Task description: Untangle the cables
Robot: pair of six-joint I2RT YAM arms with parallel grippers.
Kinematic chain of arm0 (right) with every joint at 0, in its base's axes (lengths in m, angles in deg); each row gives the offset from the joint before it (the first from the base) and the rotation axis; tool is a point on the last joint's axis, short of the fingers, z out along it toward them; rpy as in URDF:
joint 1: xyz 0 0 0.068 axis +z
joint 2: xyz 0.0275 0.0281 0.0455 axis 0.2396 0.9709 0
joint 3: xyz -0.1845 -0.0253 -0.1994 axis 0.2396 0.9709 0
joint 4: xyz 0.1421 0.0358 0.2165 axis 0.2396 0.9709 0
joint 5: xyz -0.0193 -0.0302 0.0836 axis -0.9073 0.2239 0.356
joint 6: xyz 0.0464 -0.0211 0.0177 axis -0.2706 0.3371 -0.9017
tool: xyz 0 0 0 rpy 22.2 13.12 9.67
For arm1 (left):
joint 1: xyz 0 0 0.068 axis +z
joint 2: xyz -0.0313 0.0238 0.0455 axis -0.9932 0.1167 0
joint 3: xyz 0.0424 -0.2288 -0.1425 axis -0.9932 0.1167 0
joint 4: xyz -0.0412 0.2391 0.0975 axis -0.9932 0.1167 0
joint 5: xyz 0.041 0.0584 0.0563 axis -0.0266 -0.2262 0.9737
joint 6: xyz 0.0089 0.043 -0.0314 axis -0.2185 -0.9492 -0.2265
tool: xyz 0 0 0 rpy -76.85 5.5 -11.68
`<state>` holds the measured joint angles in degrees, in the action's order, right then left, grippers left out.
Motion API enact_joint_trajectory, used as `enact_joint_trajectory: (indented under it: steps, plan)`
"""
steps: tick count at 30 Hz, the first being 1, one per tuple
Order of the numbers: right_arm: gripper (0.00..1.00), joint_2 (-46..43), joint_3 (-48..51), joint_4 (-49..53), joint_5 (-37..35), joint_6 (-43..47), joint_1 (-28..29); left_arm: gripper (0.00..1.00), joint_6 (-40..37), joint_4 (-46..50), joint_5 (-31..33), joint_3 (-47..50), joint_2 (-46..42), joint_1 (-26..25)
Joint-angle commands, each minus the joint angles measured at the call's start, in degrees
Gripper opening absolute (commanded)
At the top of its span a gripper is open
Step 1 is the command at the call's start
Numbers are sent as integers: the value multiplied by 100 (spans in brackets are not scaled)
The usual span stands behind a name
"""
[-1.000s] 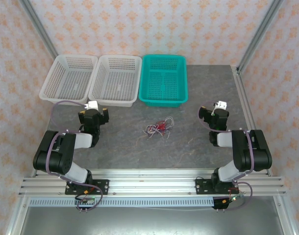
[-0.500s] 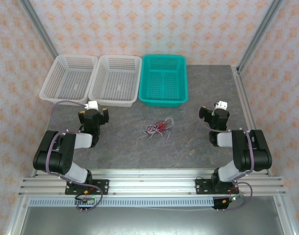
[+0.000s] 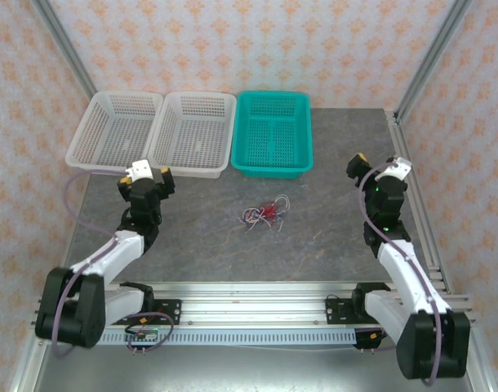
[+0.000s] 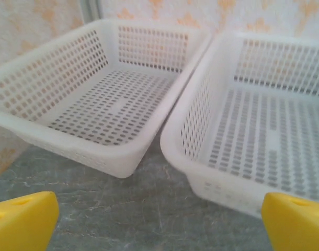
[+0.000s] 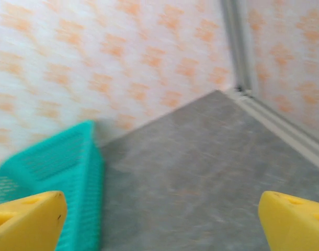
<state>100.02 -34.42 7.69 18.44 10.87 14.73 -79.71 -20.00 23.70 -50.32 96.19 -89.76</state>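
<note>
Red, purple, cream cables (image 3: 264, 214) lie knotted in middle of desk (image 3: 314, 253), between both arms, likely so either can reach. Left fingers (image 4: 23, 222) spread wide, empty, facing white baskets (image 4: 97, 151). Right fingers (image 5: 26, 217) spread wide, empty, facing far corner.

The table (image 3: 200, 245) looks like grey stone laminate: matt, faint marbled veins, pretty smooth. The left basket (image 3: 114, 131) and middle basket (image 3: 192, 131) are white moulded plastic full of slots, with a soft sheen on the rims. The teal basket (image 3: 273, 135) is the same sort of slotted plastic. The walls (image 3: 233, 41) look like matt printed paper. The posts (image 3: 65, 41) and front rail (image 3: 249, 306) are bare brushed metal, aluminium by the look. The left arm (image 3: 110, 253) and right arm (image 3: 400, 261) have smooth black and white plastic shells. The fingers (image 4: 23, 219) are matt yellow plastic. The cables (image 3: 264, 212) are too thin to judge the finish.
</note>
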Motion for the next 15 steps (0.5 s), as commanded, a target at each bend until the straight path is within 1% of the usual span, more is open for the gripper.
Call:
enact_joint_trajectory:
  steps: [1, 2, 4, 6, 8, 10, 11, 12, 14, 15]
  plan:
    - [92, -22, -427, 1576, 1776, -708, 293, 100, 851, 1760, 152, -715, -485, -206]
    - [91, 55, -589, 1712, 2139, -710, 495, 100, 1020, 2166, -134, -976, -557, -299]
    - [91, 298, -916, 2066, 2496, -681, 921, 100, 1414, 2673, -718, -1346, -622, -562]
    - [91, 625, -1253, 2523, 2594, -549, 1418, 100, 1894, 2856, -1614, -1556, -557, -882]
    - [91, 950, -1533, 2920, 2592, -512, 1740, 99, 2400, 2870, -2418, -1680, -329, -1217]
    - [91, 1246, -1671, 3141, 2677, -540, 1915, 92, 2749, 2886, -3089, -1874, 80, -1613]
    - [91, 1395, -1723, 3238, 2751, -548, 1969, 87, 2773, 2963, -3376, -2026, 376, -1854]
    - [90, 1533, -1771, 3332, 2794, -555, 2009, 84, 2675, 3145, -3568, -2239, 686, -2091]
    - [90, 1785, -1823, 3455, 2843, -542, 2069, 82, 2285, 3489, -3632, -2641, 1219, -2459]
    - [90, 1894, -1837, 3503, 2850, -538, 2092, 79, 2103, 3611, -3556, -2788, 1471, -2578]
